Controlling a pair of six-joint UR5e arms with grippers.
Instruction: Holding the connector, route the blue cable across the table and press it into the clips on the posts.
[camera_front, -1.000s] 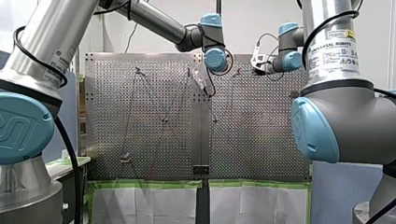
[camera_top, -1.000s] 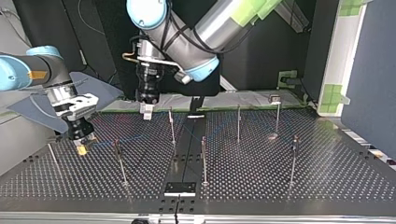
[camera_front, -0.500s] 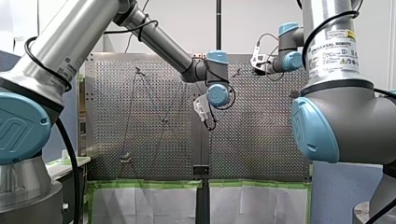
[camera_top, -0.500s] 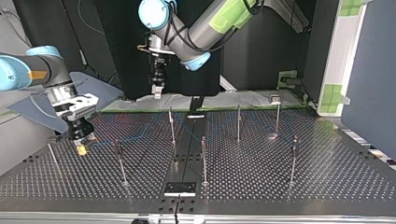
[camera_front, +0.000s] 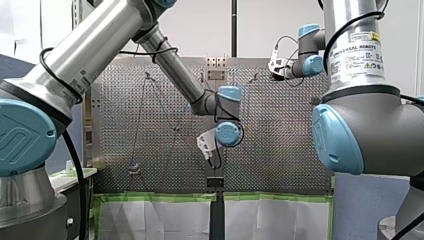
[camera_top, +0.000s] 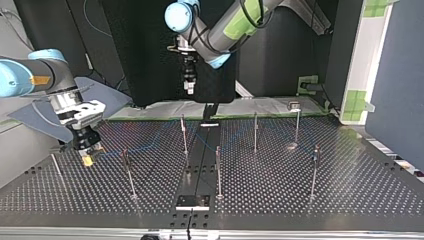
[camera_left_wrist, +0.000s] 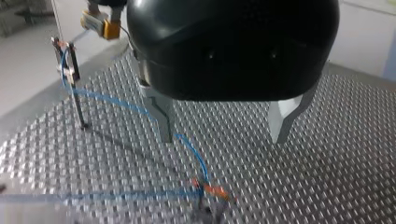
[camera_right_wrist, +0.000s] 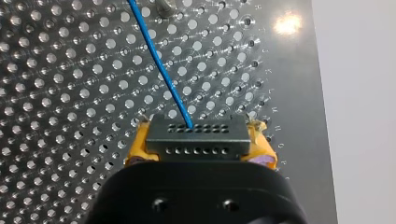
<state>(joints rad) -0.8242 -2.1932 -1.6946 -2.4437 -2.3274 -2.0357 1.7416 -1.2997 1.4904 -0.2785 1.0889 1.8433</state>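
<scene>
High over the table (camera_top: 300, 200), my left pincer (camera_left_wrist: 224, 126) points down, spread, empty (right pincer (camera_top: 88, 158) clamps the connector (camera_right_wrist: 196, 139)).

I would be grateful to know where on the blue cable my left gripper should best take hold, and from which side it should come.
Probably the curved span of the blue cable between the two posts, taken from above: the left gripper is open over it, so its fingers can straddle the cable crosswise. The connector end is already held by the right gripper.
</scene>
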